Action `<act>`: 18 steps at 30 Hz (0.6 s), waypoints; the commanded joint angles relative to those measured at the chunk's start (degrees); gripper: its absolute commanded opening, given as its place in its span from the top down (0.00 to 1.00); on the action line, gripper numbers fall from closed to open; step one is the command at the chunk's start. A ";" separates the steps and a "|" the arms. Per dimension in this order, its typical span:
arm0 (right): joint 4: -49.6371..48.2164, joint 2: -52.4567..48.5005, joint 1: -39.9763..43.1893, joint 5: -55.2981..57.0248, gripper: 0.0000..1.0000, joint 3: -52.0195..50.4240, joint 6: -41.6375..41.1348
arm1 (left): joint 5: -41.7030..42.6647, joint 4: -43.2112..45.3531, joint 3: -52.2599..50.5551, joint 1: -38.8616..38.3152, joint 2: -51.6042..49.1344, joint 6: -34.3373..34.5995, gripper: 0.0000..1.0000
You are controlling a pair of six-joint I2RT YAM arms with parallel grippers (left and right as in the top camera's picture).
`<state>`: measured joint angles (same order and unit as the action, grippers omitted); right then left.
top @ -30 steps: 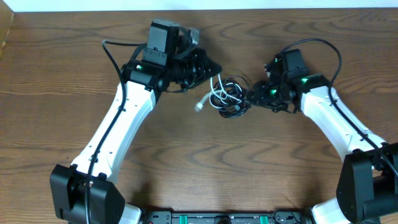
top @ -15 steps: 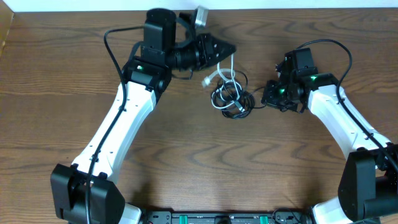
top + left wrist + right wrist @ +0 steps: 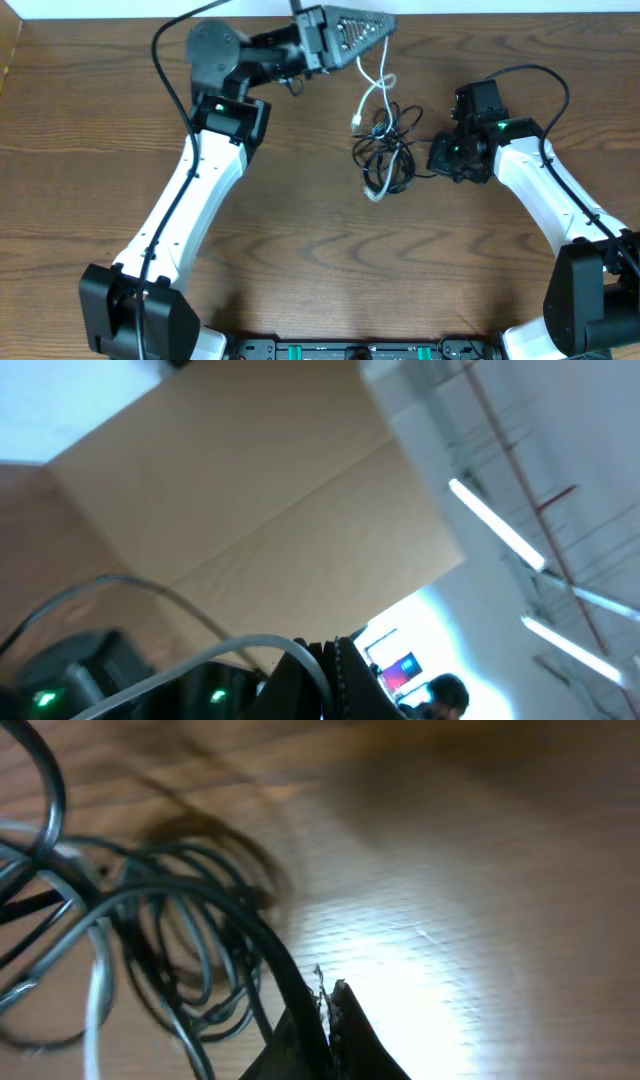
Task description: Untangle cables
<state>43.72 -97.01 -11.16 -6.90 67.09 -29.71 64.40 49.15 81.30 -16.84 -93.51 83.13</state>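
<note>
Centre-right of overhead frame: cables point(image 3: 386, 152) knotted on table point(image 3: 300, 250). Left gripper point(image 3: 372, 32), top centre, clamped on white cable point(image 3: 380, 92), holds it raised. Right gripper point(image 3: 438, 158) clamped on black strand point(image 3: 255, 935). Judgement: early stage. White cable partly drawn out, black loops not yet separated.

The cables point(image 3: 388, 150) sit as a tangled black bundle on the desk point(image 3: 300, 250), one white cable point(image 3: 384, 84) curving up out of it.
</note>
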 commanded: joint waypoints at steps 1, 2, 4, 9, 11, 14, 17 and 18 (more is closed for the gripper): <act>2.56 -0.20 -0.28 9.20 0.99 0.61 -6.03 | -0.24 2.62 1.73 4.11 1.31 10.80 0.93; 3.34 -0.20 -0.28 10.54 0.99 0.61 -6.84 | -0.33 2.64 1.73 5.14 1.33 12.37 0.93; 3.76 -0.20 -0.31 10.84 0.99 0.59 -6.84 | -0.57 2.64 1.73 6.99 1.49 15.74 0.92; 3.37 -0.20 -1.29 7.30 0.86 0.61 -5.14 | -0.35 2.64 1.70 10.21 1.70 17.25 0.93; 2.71 -0.17 -1.44 4.79 0.72 0.61 -2.73 | -0.09 2.64 1.70 10.25 1.70 17.20 0.93; 1.40 0.00 -1.25 -0.61 0.54 0.98 4.83 | 0.63 2.62 1.70 10.23 1.70 17.11 0.92; 2.51 0.55 -0.50 -5.73 0.34 3.21 8.79 | 1.27 2.62 1.70 10.23 1.70 17.05 0.92; 3.23 0.94 -0.22 -7.34 0.32 4.28 9.53 | 1.36 2.62 1.70 10.23 1.70 17.05 0.93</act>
<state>45.84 -97.01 -12.12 -6.61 67.70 -26.76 64.58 51.24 81.38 -6.79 -93.30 99.55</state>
